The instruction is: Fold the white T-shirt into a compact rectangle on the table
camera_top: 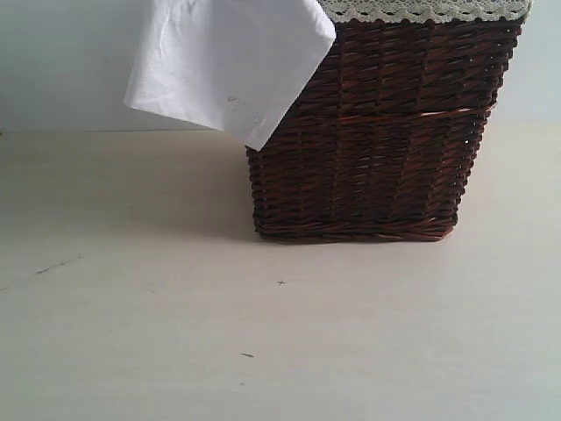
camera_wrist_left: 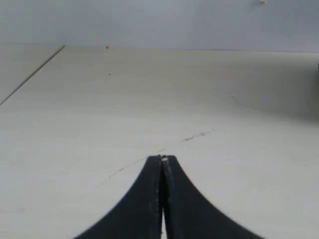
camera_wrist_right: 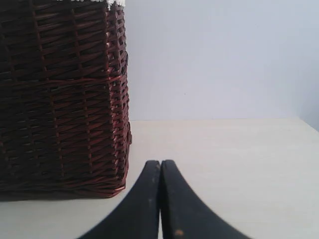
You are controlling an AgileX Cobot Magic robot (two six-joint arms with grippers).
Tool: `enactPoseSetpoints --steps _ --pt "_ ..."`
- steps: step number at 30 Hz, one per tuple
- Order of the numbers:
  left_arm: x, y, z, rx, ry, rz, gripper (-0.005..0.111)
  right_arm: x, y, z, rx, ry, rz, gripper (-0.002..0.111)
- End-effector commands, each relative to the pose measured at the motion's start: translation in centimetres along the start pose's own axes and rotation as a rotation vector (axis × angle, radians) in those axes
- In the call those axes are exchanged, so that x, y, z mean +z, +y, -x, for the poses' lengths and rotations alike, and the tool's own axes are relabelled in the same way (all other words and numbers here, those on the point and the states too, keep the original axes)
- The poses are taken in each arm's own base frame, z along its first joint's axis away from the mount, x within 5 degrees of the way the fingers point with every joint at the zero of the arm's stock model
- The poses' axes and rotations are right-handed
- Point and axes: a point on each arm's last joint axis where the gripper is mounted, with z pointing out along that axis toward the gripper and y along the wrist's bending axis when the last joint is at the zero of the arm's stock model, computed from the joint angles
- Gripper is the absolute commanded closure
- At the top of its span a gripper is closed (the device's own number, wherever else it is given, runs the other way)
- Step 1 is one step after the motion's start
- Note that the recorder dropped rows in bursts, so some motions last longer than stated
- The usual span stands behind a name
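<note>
One white T-shirt (camera_top: 223,66) hangs over the wicker basket (camera_top: 368,149) on the table (camera_top: 131,333).

A plain pale bluish-white wall (camera_top: 61,61) stands behind, evenly and softly lit.

One white T-shirt (camera_top: 223,66); one dark brown wicker basket (camera_top: 377,149); one strip of cream lace trim (camera_top: 421,9) along its rim; one pale beige table (camera_top: 263,333); two black grippers, the left gripper (camera_wrist_left: 162,159) and the right gripper (camera_wrist_right: 160,163).
</note>
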Motion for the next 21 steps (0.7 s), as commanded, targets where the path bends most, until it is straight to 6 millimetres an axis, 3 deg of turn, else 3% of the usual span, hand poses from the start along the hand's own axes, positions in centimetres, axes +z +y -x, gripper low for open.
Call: enactPoseSetpoints --steps 1,16,18,21 --pt "-0.07 0.00 0.21 0.000 -0.021 0.001 0.107 -0.02 -0.01 -0.04 0.004 -0.009 -0.003 0.108" --pt "-0.07 0.00 0.21 0.000 -0.021 0.001 0.107 -0.02 -0.01 -0.04 0.004 -0.009 -0.003 0.108" --pt "-0.07 0.14 0.43 0.074 -0.045 0.018 0.107 -0.02 -0.01 -0.04 0.004 -0.009 -0.003 0.108" --pt "-0.13 -0.02 1.16 0.014 -0.125 -0.001 0.107 -0.02 -0.01 -0.04 0.004 -0.009 -0.003 0.108"
